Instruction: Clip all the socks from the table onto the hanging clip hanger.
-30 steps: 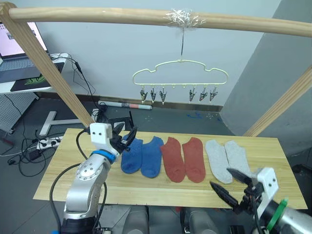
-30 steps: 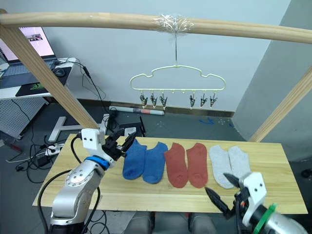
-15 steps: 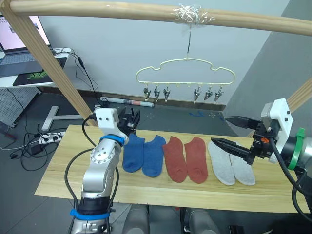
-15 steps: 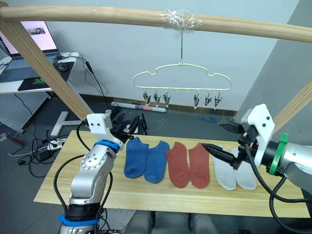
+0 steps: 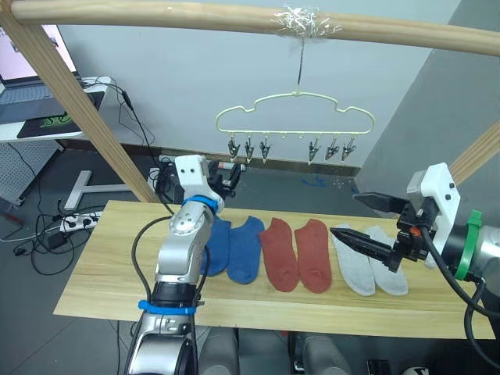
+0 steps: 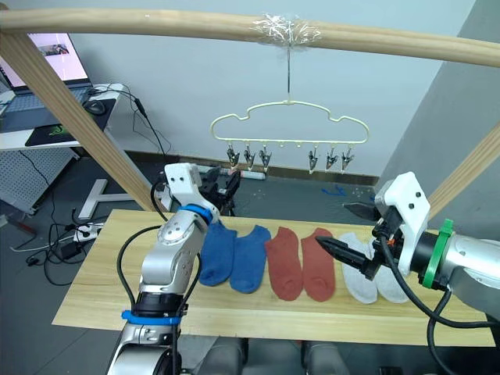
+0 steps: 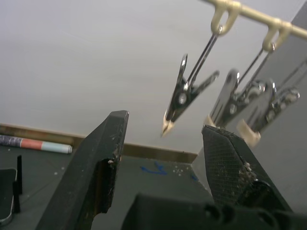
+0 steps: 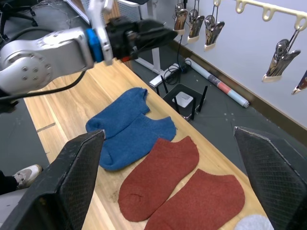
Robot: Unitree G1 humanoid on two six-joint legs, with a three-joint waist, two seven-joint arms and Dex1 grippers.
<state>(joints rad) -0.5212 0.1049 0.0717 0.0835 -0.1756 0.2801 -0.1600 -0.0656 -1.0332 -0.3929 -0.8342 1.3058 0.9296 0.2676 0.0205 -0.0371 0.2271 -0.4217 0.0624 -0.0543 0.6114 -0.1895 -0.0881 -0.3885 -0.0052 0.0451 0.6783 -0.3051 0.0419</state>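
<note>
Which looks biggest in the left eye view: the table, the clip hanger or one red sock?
1. table, by far
2. clip hanger
3. red sock

The hanger hangs farther back, so its true size against the sock is unsure.

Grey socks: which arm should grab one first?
Right, probably. The right gripper hangs open just above the grey socks on the table; the left gripper is raised by the clip hanger.

Beyond the open jaws stands a pale grey wall (image 5: 172, 86) over a dark floor (image 5: 47, 187), with a wooden pole frame (image 5: 156, 14) and a laptop desk (image 5: 35, 125) aside.
</note>
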